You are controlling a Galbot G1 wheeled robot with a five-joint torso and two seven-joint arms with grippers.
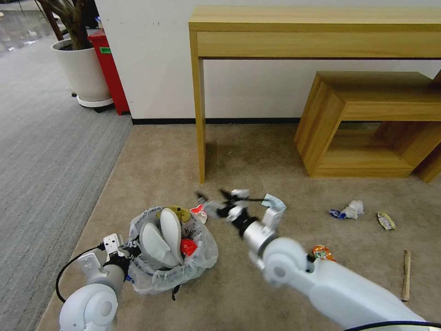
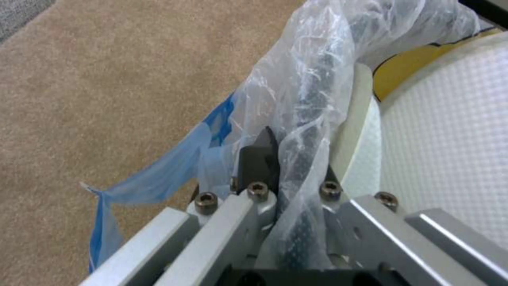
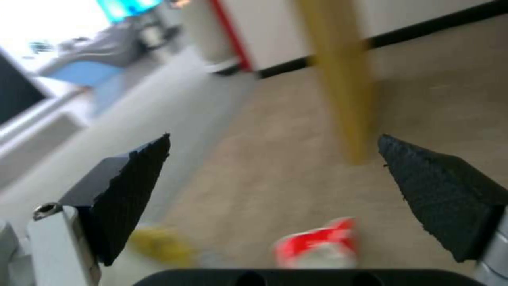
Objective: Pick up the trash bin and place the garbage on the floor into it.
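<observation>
While the left gripper [image 2: 288, 174] grips the small dark bag-lined trash bin [image 1: 171, 257] by its rim, the right gripper [image 3: 275, 186] hangs spread and empty near the red-and-white wrapper [image 3: 316, 247]. Advise centring over it and lowering squarely before closing.

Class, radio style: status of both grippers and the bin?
Left gripper shut on trash bin rim. Right gripper open, empty. Slippers binned; crumpled paper on floor.
</observation>
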